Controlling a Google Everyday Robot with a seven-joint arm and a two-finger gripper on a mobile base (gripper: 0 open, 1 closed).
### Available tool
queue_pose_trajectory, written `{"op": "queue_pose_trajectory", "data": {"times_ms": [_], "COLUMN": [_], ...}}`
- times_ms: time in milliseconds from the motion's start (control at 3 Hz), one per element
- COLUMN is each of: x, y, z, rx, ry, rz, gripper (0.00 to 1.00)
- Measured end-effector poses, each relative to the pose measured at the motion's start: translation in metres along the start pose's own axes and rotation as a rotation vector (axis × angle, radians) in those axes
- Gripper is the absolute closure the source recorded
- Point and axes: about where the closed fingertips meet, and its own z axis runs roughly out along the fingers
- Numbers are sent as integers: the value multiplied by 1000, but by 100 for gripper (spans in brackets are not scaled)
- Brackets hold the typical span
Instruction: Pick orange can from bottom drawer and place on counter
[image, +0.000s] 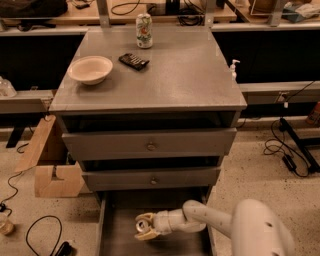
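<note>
Down at the foot of the cabinet: one bottom drawer, pulled out, beneath two closed knobbed drawers. Inside it, one gripper, its two fingers closed around one orange can, silver top showing. One white arm reaching in from the cabinet's front right. Up on the cabinet's worktop: one bowl near the left edge, one white-and-green can at the back edge, one black device between them.

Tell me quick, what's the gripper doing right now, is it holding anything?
Gripper: closed on the orange can, low inside the open bottom drawer.
</note>
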Motion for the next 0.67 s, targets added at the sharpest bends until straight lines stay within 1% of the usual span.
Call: {"op": "queue_pose_trajectory", "data": {"times_ms": [333,667], "x": [-53,-112], "y": [14,47], "z": [-65,-142], "rx": [64,92], "ry": [-30,-85], "rz": [48,145], "gripper": [94,100]}}
